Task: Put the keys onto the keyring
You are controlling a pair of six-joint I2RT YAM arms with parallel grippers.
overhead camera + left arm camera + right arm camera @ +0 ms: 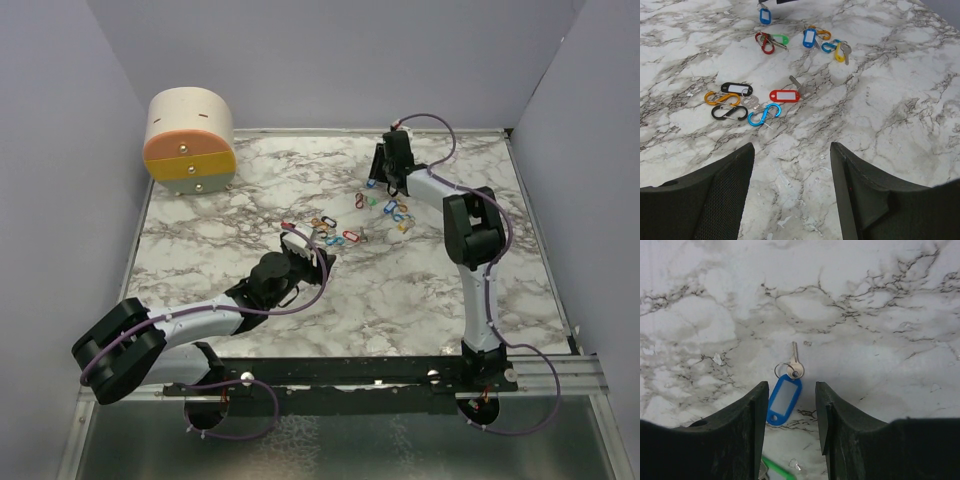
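Note:
The keys lie in two loose groups on the marble table (420, 290). The near group (755, 102) has a red tag with a metal key (785, 95), a black tag and orange, black and blue carabiners. The far group (805, 40) holds blue, green and yellow tags. My left gripper (791, 150) hangs open and empty short of the near group. A blue tag (784, 396) with a metal key and a small keyring (781, 370) lies flat on the table. My right gripper (791, 385) is open over it, the tag partly between the fingers and untouched.
A round cream and orange box (190, 140) stands at the table's back left corner. Grey walls close in the table on the left, back and right. A green tag (777, 469) lies just under the right gripper's left finger.

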